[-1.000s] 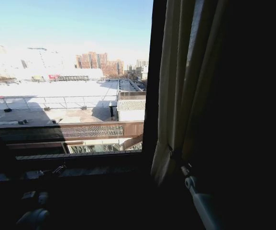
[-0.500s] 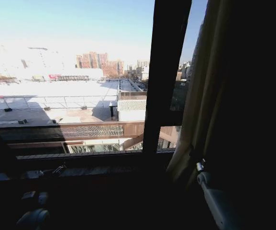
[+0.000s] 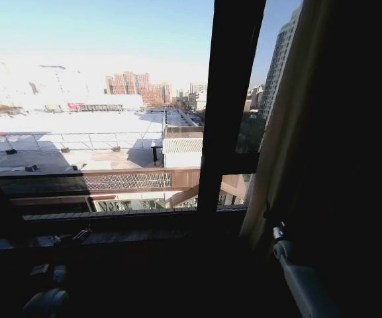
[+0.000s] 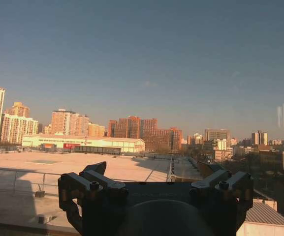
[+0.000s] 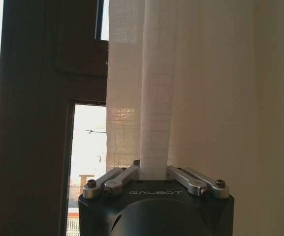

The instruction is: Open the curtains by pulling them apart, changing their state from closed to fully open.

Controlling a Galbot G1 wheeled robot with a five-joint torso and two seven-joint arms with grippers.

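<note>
Right of the dark window frame (image 3: 224,106), the right gripper (image 5: 154,173) pinches a fold of the curtains (image 5: 181,88) (sheer, pleated); the left gripper (image 4: 156,183) sits spread wide, holding nothing, facing the glass.

I find the right gripper's (image 5: 154,173) fingertips buried in the curtain (image 5: 191,83) fold; the curtain's top runs off at 12 o'clock.

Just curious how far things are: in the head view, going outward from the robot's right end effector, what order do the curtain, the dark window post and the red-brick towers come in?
1. Curtain: pinched in the right end effector.
2. Window post: just to its left.
3. Red-brick towers: far outside, on the skyline.
</note>
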